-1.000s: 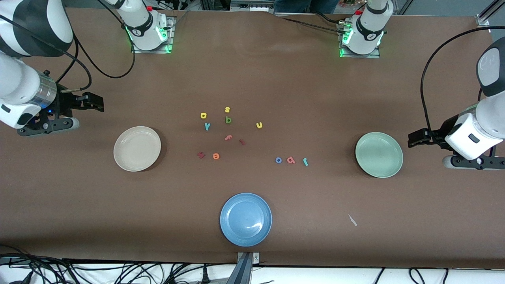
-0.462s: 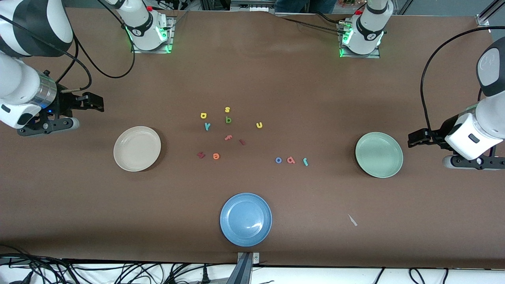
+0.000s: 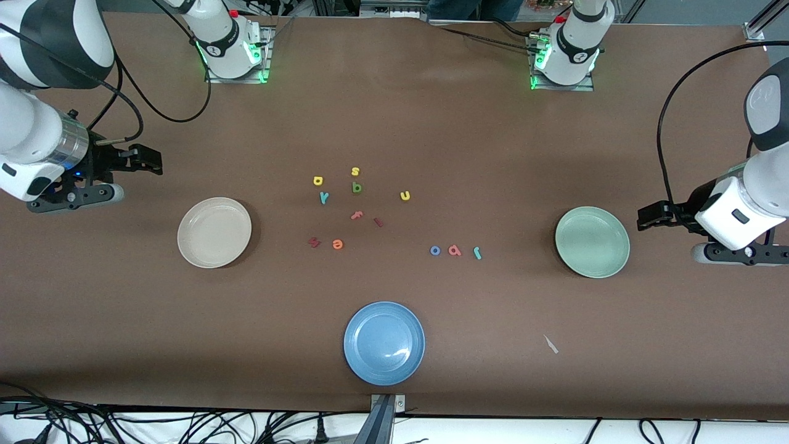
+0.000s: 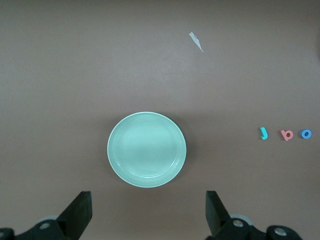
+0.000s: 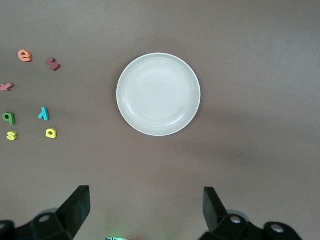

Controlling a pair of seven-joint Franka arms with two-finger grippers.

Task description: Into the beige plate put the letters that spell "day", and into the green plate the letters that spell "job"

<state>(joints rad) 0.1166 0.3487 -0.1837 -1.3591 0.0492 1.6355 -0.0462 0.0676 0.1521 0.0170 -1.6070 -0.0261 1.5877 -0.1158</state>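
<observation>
change: none across the last second; both arms parked as before, no letter shifted, so the task has not begun
left gripper (image 3: 653,217): up at the left arm's end of the table, just beside the round pale mint-green plate (image 3: 592,268); fingers spread wide, holding nothing
right gripper (image 3: 148,160): up at the right arm's end, near the round cream-beige plate (image 3: 214,260); fingers wide apart, empty
"day" letters: small yellow foam loop-and-stem letter (image 3: 318,180), teal "y" (image 3: 324,197), dark green loop-and-stem letter (image 3: 356,187), clustered mid-table
"job" letters: blue ring "o" (image 3: 435,250), red-pink loop-and-stem letter (image 3: 454,250), teal hook letter (image 3: 477,252), in a row between centre and green plate
plates: both bare
meaning: all six placements outstanding
</observation>
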